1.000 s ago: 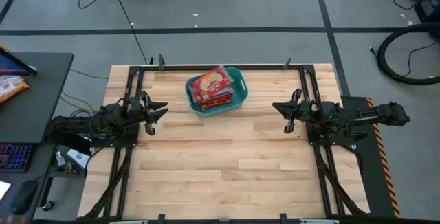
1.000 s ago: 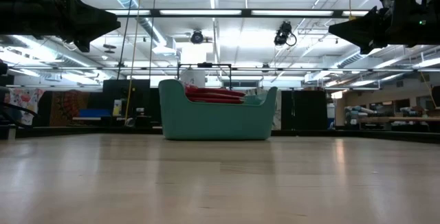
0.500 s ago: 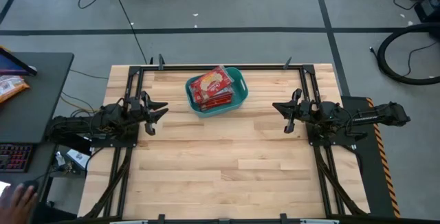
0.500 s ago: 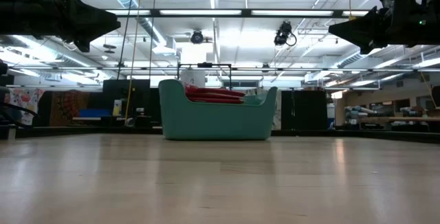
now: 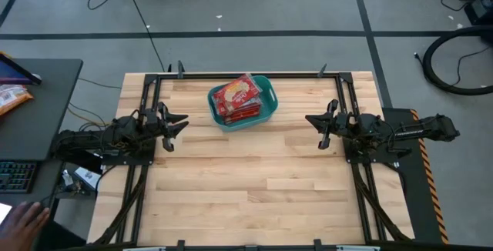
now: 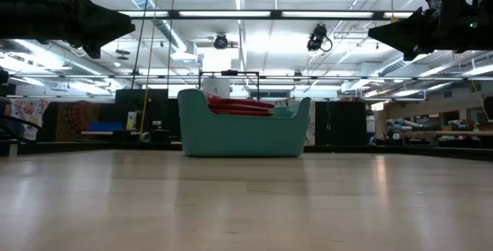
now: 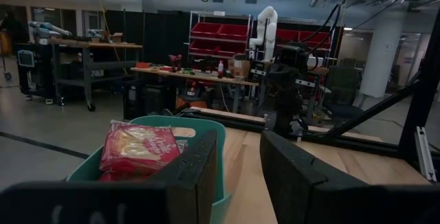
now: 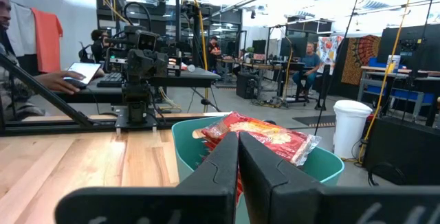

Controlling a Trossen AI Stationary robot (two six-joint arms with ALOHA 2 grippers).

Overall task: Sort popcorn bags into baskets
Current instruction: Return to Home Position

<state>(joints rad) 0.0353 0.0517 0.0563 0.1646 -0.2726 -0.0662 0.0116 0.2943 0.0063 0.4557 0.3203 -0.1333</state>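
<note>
The teal-blue basket point(image 5: 269, 97) stands on its base near the middle of the table's far edge, and its wall point(image 6: 243, 137) shows in the low view. Several red popcorn bags point(image 5: 237, 97) lie piled inside it, the top ones above the rim point(image 6: 240, 106). They also show in the left wrist view point(image 7: 141, 145) and the right wrist view point(image 8: 269, 137). My left gripper point(image 5: 179, 122) hangs open above the table, left of the basket and pointing toward it point(image 7: 239, 141). My right gripper point(image 5: 310, 119) is shut and hangs right of the basket point(image 8: 238, 145).
Bare wood table point(image 5: 254, 182) spreads between the arms and toward the near edge. Black frame rails point(image 5: 142, 197) run along both sides. A dark desk with a keyboard point(image 5: 15, 175) stands left of the table, with a person's hand point(image 5: 23, 219) at it. People sit in the room beyond.
Both arms, the basket and the bags have kept still. A person's hand has come into the high view at the desk off the table's near left corner.
</note>
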